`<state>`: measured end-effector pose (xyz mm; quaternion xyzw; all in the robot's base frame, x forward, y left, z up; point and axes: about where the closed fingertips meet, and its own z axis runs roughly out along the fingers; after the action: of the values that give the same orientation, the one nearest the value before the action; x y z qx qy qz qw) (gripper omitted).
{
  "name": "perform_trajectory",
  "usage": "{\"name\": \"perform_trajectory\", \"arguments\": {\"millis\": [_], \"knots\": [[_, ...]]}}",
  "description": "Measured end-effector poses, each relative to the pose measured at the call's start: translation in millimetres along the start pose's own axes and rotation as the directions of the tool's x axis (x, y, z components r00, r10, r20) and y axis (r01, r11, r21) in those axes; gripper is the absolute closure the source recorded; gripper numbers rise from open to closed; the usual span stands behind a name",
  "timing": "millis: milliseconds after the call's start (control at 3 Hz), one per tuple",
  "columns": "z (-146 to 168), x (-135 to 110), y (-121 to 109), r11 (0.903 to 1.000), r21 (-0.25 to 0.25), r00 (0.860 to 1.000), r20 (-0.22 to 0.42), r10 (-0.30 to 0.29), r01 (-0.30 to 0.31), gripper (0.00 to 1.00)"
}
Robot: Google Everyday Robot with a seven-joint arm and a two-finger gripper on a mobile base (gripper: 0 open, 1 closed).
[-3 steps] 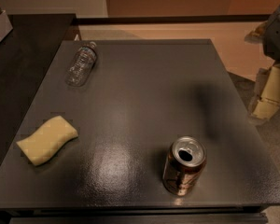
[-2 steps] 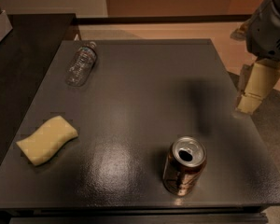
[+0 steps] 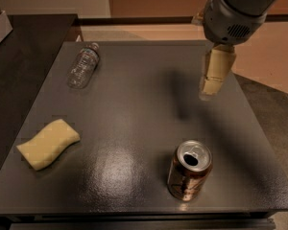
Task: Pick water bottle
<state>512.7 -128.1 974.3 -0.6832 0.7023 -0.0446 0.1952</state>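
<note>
- Since the earlier frames, the gripper [image 3: 206, 94] has been carried leftward from beyond the table's [image 3: 134, 104] right edge and is now held above its far-right part. The water bottle [image 3: 83, 66], soda can [image 3: 189, 170] and sponge [image 3: 48, 143] are left unmoved.
- The arm [image 3: 235, 13] is cut off by the upper edge, so only its grey end is seen.
- Whether the gripper is open or closed cannot be told; nothing is seen held in it.
- The water bottle is laid on its side at the table's far-left part, well apart from the gripper.
- Its long axis is slanted from near-left to far-right, with the dark cap pointed away toward the far edge.
</note>
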Motion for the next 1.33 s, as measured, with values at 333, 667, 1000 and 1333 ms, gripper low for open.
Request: {"name": "perform_trajectory", "arguments": {"millis": [333, 667, 1000, 1333], "knots": [[22.2, -40.6, -28.2, 0.9889, 0.008, 0.989, 0.014, -0.148, 0.148, 0.00], [41.6, -81.2, -53.6, 0.9499, 0.032, 0.949, 0.037, -0.312, 0.311, 0.00], [56.0, -112.4, -71.1, 0.8737, 0.070, 0.874, 0.038, -0.485, 0.481, 0.00], [70.4, -139.7, -80.2, 0.7577, 0.105, 0.762, 0.004, -0.648, 0.644, 0.00]]}}
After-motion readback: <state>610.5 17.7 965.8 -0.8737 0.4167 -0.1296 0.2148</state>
